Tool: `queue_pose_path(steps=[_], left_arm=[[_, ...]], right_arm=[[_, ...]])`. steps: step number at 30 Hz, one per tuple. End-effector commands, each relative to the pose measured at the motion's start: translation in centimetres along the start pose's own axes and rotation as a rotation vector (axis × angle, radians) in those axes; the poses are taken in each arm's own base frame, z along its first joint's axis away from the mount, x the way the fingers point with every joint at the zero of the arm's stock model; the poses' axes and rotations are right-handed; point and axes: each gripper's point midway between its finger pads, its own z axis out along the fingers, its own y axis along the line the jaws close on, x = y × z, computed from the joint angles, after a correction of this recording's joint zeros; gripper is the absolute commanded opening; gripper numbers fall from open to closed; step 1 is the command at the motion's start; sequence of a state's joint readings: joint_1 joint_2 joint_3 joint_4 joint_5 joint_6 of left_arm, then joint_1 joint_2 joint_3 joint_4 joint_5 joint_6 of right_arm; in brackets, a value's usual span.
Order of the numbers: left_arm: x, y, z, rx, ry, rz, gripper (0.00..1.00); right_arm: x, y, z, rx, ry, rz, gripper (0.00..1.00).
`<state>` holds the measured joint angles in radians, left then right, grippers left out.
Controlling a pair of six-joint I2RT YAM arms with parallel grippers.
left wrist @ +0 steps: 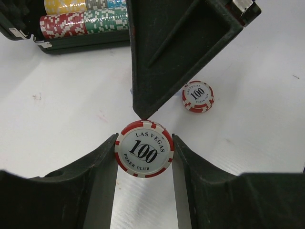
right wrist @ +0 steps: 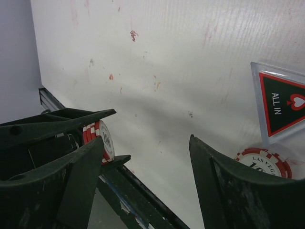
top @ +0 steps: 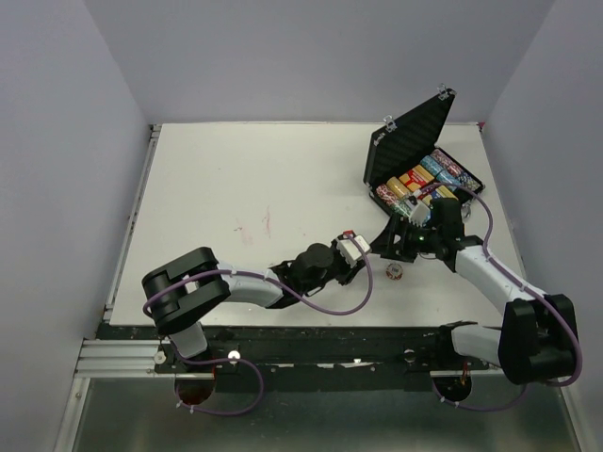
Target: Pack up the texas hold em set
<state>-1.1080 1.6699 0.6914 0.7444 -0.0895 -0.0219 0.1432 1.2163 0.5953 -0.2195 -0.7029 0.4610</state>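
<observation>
One chip stack, face toward camera

Left fingers clamped on chip; right fingers spread wide.

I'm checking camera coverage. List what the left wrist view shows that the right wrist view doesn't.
Only the left wrist view: the chip rows, red, green and yellow, lying in the case.
Only the right wrist view: the triangular ALL IN marker on the table.
Both: the red-and-white 100 chip gripped in the left gripper, the small chip stack on the table, and at least part of the open right gripper.
</observation>
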Motion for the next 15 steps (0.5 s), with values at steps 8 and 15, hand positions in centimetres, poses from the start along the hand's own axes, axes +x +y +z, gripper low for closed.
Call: queue_pose_path(steps=[8, 15], left_arm=[[-1.9, -0.4, 0.1, 0.026, -0.061, 0.010, 0.29], [-2.0, -0.4, -0.1, 0.021, -0.070, 0.008, 0.29]], right_arm=[[0.4, 3.5, -0.8, -0.126, 0.011, -0.085, 0.80], [0.0, 2.9, -0.8, -0.074, -0.017, -0.086, 0.79]])
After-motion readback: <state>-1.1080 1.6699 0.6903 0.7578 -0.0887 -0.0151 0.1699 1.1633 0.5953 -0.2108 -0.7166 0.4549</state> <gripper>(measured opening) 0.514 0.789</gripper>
